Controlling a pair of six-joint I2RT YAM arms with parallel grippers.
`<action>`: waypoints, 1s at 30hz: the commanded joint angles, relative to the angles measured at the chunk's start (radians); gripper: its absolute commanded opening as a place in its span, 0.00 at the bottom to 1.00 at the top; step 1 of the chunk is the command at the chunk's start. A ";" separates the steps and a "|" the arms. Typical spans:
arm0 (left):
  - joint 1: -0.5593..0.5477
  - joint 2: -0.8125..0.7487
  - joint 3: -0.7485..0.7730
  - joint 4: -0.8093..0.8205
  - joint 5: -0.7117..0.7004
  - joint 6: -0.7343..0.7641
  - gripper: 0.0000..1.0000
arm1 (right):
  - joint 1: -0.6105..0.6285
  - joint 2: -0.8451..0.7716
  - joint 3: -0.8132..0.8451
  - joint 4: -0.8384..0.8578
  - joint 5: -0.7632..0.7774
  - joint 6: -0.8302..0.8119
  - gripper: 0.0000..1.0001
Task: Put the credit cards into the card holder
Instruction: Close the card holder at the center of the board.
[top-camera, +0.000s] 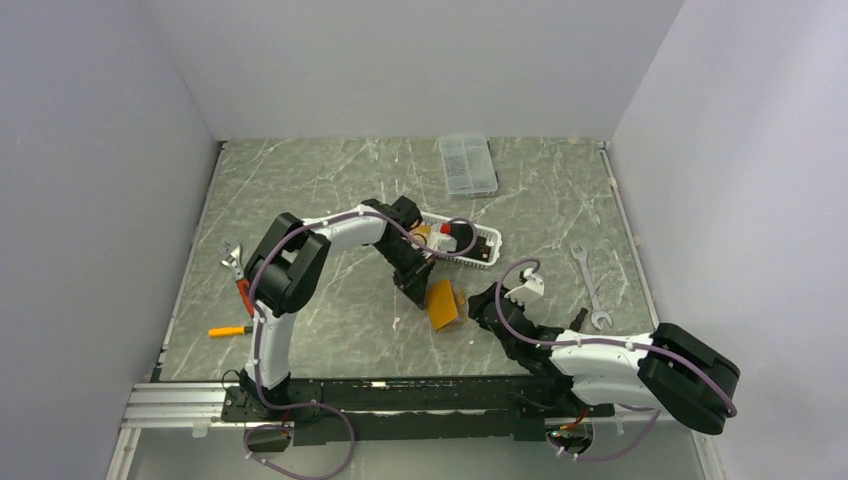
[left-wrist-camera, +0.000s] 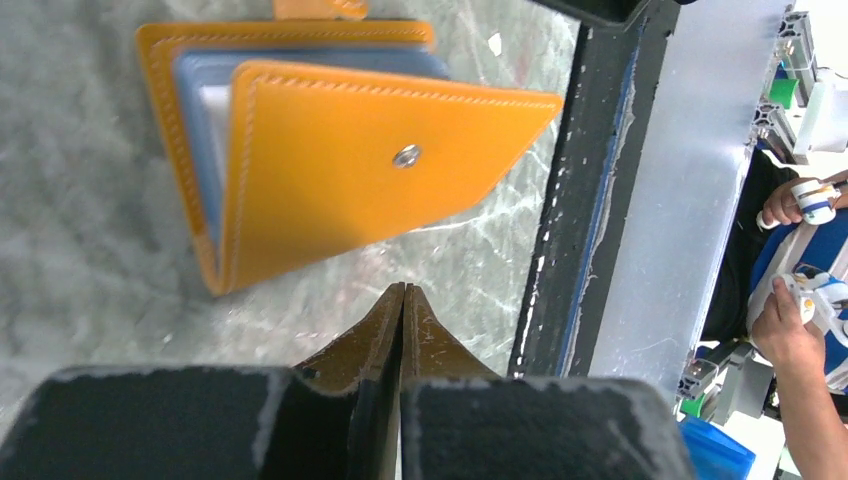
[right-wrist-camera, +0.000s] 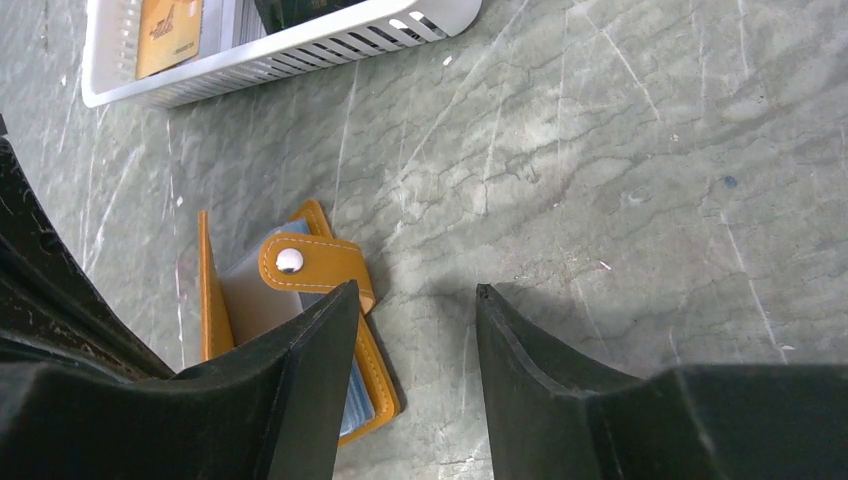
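Note:
The orange card holder (top-camera: 442, 303) lies half open on the marble table between my two grippers. In the left wrist view its cover (left-wrist-camera: 330, 150) with a snap stud stands raised over the light blue inside. My left gripper (left-wrist-camera: 403, 291) is shut with nothing seen between its fingers, just short of the holder's edge. My right gripper (right-wrist-camera: 415, 295) is open and empty, its left finger (right-wrist-camera: 320, 350) over the holder's corner beside the snap tab (right-wrist-camera: 305, 265). An orange-gold credit card (right-wrist-camera: 168, 35) and a dark card (right-wrist-camera: 300, 10) lie in the white basket.
The white slotted basket (top-camera: 487, 247) stands just behind the holder. A clear compartment box (top-camera: 467, 165) sits at the back. Wrenches lie at the left (top-camera: 232, 258) and right (top-camera: 590, 285). An orange screwdriver (top-camera: 230, 330) lies front left. The metal rail (left-wrist-camera: 660, 200) runs along the near edge.

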 joint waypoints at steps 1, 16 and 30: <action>-0.038 -0.005 0.051 0.038 0.068 -0.040 0.08 | -0.006 -0.022 0.023 -0.058 -0.035 0.016 0.50; -0.071 0.104 0.151 0.066 -0.097 -0.085 0.08 | -0.081 -0.222 0.007 -0.126 -0.121 -0.064 0.56; -0.072 0.130 0.148 0.066 -0.157 -0.073 0.07 | -0.093 0.012 0.141 0.032 -0.226 -0.302 0.71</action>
